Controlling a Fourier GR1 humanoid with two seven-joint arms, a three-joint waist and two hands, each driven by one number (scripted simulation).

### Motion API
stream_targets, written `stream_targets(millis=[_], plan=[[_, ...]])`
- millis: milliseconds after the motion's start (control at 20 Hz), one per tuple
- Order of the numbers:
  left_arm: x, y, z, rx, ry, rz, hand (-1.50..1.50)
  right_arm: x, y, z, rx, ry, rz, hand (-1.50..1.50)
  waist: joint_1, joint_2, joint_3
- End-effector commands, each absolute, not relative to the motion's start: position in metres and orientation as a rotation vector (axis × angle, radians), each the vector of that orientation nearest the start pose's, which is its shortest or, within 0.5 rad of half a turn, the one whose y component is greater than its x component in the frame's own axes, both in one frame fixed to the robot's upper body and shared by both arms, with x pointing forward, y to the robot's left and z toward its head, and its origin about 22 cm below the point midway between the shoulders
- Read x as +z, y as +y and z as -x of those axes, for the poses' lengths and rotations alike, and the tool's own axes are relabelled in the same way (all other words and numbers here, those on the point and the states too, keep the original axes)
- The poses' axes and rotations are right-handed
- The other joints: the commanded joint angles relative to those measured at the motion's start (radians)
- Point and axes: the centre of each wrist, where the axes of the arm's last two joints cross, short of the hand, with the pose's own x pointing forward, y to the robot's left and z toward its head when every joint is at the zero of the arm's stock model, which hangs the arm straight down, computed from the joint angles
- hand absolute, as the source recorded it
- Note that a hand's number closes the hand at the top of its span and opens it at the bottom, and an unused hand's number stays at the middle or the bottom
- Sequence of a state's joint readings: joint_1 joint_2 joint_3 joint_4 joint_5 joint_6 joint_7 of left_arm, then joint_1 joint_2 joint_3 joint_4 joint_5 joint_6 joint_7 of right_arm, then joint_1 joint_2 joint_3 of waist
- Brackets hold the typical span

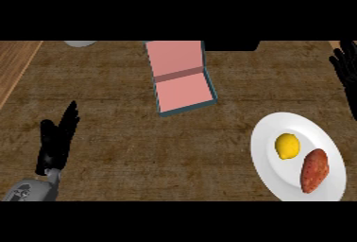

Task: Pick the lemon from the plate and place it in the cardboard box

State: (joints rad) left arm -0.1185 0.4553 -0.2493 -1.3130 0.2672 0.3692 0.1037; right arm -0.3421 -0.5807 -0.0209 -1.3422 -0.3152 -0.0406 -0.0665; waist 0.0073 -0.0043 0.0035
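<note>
A yellow lemon [287,146] lies on the white plate [272,160] at the right, next to a reddish sweet potato [314,170]. The open box [182,78], pink inside with a teal rim, sits at the top centre, well apart from the plate. My left hand [57,139] is at the lower left with its fingers straight, holding nothing. My right hand [345,66] shows at the far right edge, above the plate, fingers straight and apart from the lemon.
A pale round object [81,43] peeks in at the top left. A lighter wooden strip [14,66] runs along the counter's left side. Bare dark wood lies between the box and the plate.
</note>
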Motion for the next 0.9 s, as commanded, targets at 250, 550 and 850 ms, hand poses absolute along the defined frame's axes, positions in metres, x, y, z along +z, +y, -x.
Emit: stream_targets(millis=[250, 550, 850], plan=[[0.033, 0.371, -0.26, -0.21, -1.402, -0.743, 0.0, 0.019, -0.369, -0.26, -0.162, -1.578, 0.263, -1.5, -0.021, -0.001, 0.0], [0.009, 0.359, -0.249, -0.193, -1.355, -0.663, 0.0, -0.035, -0.388, -0.182, 0.232, -1.523, 0.549, -1.5, -0.038, 0.0, -0.001], [0.029, 0.351, -0.266, -0.198, -1.355, -0.649, 0.0, -0.05, -0.421, -0.155, 0.262, -1.712, 0.442, -1.5, -0.014, 0.003, -0.002]])
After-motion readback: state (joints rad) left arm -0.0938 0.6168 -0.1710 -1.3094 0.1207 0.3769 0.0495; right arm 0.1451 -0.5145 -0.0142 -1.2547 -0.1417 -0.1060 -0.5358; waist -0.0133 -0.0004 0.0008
